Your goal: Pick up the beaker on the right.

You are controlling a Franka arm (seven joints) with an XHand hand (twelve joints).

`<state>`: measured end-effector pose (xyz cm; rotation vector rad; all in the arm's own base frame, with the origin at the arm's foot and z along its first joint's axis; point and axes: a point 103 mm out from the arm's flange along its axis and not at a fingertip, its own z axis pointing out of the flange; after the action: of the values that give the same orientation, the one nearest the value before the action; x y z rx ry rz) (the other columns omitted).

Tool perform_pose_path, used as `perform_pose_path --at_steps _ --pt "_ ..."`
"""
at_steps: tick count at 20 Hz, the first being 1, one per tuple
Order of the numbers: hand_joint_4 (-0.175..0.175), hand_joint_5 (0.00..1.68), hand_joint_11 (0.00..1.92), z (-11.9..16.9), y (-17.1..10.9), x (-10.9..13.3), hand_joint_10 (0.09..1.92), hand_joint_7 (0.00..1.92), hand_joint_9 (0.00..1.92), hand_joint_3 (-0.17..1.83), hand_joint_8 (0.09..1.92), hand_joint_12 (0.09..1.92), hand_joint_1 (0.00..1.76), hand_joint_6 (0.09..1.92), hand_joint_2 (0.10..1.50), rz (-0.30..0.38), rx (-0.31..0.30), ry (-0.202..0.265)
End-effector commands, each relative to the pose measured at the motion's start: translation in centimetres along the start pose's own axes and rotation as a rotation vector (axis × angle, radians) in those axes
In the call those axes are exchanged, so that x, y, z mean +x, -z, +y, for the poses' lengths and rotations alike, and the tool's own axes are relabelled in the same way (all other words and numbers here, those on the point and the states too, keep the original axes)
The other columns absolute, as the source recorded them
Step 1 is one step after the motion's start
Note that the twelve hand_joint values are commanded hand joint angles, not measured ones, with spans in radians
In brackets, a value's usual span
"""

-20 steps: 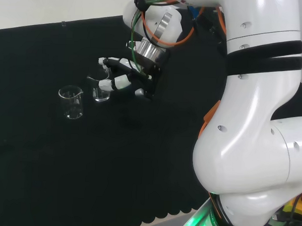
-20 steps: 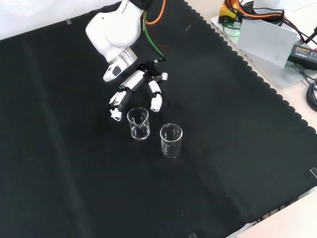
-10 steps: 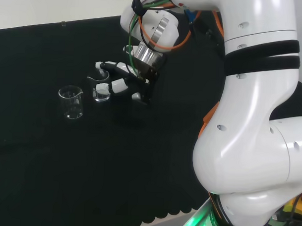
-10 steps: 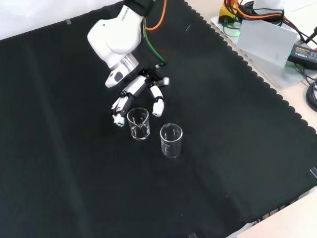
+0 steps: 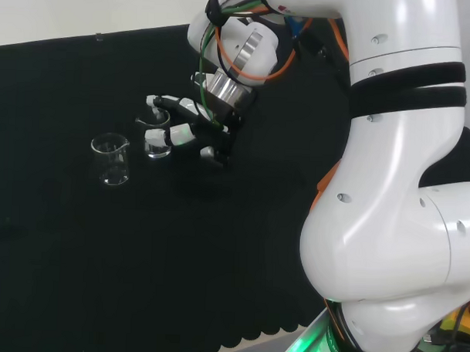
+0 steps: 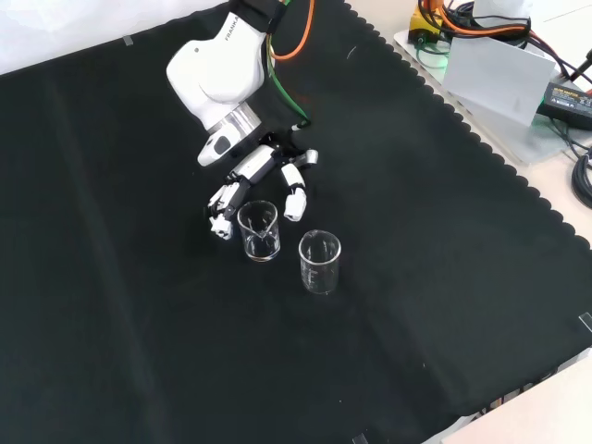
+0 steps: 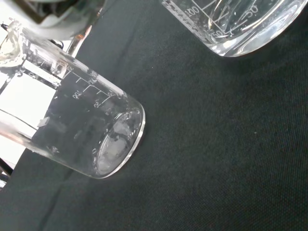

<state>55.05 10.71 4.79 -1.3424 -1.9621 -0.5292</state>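
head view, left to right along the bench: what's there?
Standalone beaker → second beaker, between the hand's fingers → hand → arm's white links.

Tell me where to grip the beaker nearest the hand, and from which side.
Grip the near beaker round its straight glass wall, about mid-height, coming in from the hand's own side, the far side in the front view. It stands upright, so fingers and thumb can straddle it. The other beaker stands close on its front-right there; I'd keep fingers off that side.
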Motion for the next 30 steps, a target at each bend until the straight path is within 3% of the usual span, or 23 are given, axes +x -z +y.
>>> perform_pose_path --at_steps 1,14,30 --pt "-0.053 0.28 0.00 0.2 -0.4 0.2 0.62 0.24 0.35 0.65 0.57 1.17 0.76 0.09 0.51 0.008 -0.013 0.001" --pt "-0.052 0.33 0.00 0.4 -1.5 0.2 0.61 0.30 0.40 0.66 0.58 1.23 0.79 0.09 0.51 0.074 -0.054 -0.009" --pt "-0.050 0.40 0.00 1.0 -1.5 -0.2 0.60 0.36 0.44 0.66 0.59 1.27 0.85 0.09 0.51 0.075 -0.095 -0.031"
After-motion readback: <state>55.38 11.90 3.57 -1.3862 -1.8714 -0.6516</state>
